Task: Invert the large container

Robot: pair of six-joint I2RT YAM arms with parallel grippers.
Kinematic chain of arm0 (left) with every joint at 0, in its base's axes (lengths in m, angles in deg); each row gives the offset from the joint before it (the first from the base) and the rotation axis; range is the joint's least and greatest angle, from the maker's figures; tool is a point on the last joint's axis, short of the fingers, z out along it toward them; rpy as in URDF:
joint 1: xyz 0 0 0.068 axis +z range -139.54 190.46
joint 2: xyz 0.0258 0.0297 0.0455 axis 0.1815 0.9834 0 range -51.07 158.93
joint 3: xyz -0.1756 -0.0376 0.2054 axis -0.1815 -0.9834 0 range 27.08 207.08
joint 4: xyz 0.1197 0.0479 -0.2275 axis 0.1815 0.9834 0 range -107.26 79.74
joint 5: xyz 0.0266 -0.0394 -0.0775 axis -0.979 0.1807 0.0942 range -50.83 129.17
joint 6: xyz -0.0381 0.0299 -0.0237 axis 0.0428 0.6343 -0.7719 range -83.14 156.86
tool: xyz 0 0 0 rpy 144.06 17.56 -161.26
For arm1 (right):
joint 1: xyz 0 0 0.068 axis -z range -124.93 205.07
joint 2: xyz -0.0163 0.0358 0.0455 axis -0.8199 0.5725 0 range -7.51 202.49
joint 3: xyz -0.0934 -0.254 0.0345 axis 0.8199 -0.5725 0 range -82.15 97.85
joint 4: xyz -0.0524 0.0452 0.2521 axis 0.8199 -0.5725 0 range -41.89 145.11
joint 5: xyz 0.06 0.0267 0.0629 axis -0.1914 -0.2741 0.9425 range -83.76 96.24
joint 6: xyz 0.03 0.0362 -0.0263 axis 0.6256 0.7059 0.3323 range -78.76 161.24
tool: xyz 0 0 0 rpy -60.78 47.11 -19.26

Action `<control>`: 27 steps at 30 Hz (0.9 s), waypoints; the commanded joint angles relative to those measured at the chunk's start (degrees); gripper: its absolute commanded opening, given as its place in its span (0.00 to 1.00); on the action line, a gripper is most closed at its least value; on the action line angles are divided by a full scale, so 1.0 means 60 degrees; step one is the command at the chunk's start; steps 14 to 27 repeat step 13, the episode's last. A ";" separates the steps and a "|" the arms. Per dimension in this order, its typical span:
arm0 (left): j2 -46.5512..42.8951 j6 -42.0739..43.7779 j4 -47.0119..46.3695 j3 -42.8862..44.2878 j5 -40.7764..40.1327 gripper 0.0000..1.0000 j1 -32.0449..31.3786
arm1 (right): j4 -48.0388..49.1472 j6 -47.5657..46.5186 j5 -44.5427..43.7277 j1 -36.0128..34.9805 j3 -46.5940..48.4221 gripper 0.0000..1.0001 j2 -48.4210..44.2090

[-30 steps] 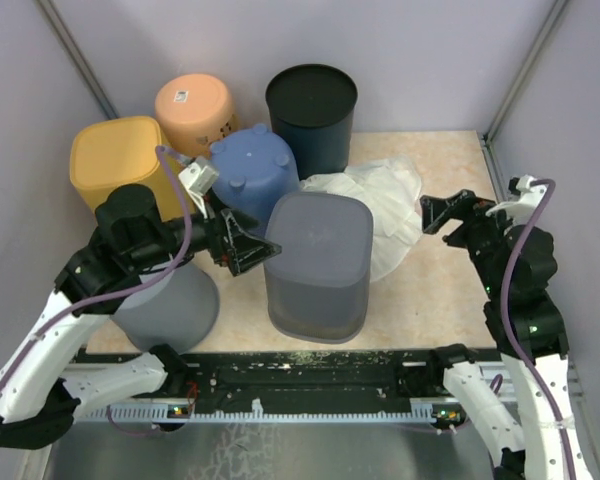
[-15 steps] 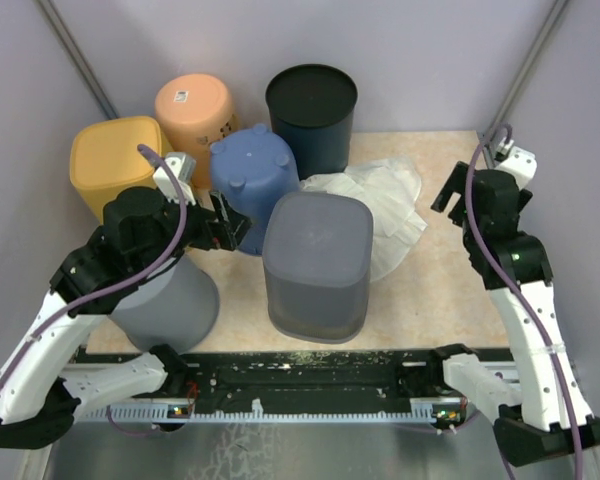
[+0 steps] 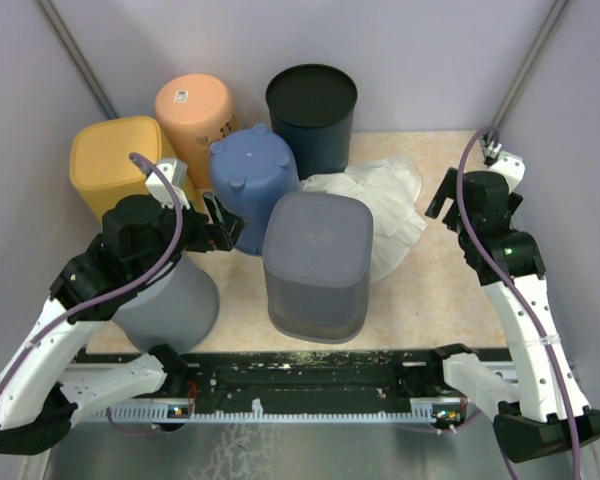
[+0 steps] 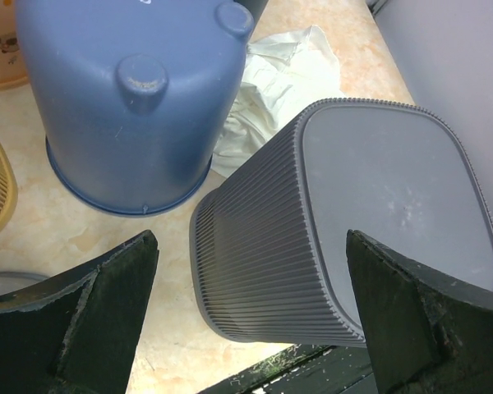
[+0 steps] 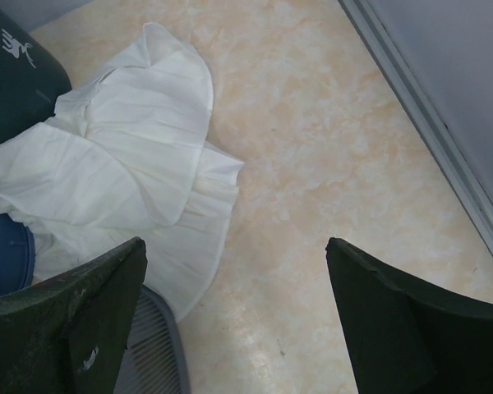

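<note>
Left jaws hang spread and empty beside the large grey ribbed plastic container (image 3: 315,265). It stands at centre front of the counter (image 3: 440,285), long axis vertical, closed base apparently uppermost. It lies just right of those jaws, the nearer pair. Right jaws, likewise released, hover well apart, beyond the crumpled white cloth (image 3: 380,210).
</note>
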 commanded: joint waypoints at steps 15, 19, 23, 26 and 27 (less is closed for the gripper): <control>-0.0217 -0.0122 -0.0322 -0.0176 -0.0226 1.00 -0.0030 | 0.0656 0.0395 0.0149 -0.0044 0.0013 0.91 0.0140; -0.0217 -0.0122 -0.0322 -0.0176 -0.0226 1.00 -0.0030 | 0.0656 0.0395 0.0149 -0.0044 0.0013 0.91 0.0140; -0.0217 -0.0122 -0.0322 -0.0176 -0.0226 1.00 -0.0030 | 0.0656 0.0395 0.0149 -0.0044 0.0013 0.91 0.0140; -0.0217 -0.0122 -0.0322 -0.0176 -0.0226 1.00 -0.0030 | 0.0656 0.0395 0.0149 -0.0044 0.0013 0.91 0.0140; -0.0217 -0.0122 -0.0322 -0.0176 -0.0226 1.00 -0.0030 | 0.0656 0.0395 0.0149 -0.0044 0.0013 0.91 0.0140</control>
